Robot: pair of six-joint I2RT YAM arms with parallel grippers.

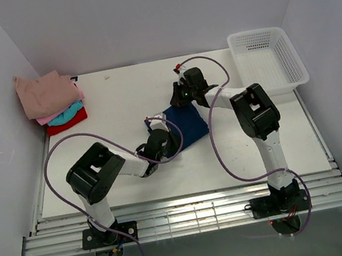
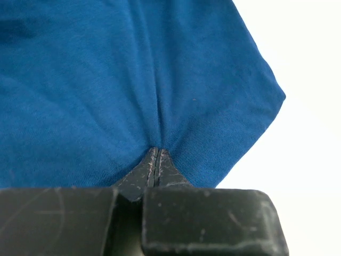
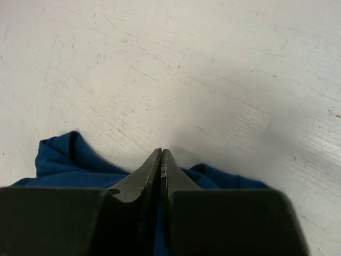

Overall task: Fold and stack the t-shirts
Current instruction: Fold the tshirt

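The navy blue tee (image 1: pixel 190 124) lies folded small in the middle of the table; its chest print is hidden. My left gripper (image 1: pixel 166 143) is shut on the tee's near left edge; in the left wrist view the blue cloth (image 2: pixel 106 80) puckers into the closed tips (image 2: pixel 157 151). My right gripper (image 1: pixel 177 97) is shut on the tee's far edge; in the right wrist view blue cloth (image 3: pixel 64 160) bunches under and between the closed tips (image 3: pixel 161 152). Folded tees are stacked at the far left: dusty-pink (image 1: pixel 45 90) on top, then pink, teal (image 1: pixel 66 114) and red (image 1: pixel 68 124).
A white mesh basket (image 1: pixel 292 63) stands at the far right corner. Purple cables loop from both arms over the table near the tee. White walls close in the left, back and right sides. The table's front edge has metal rails.
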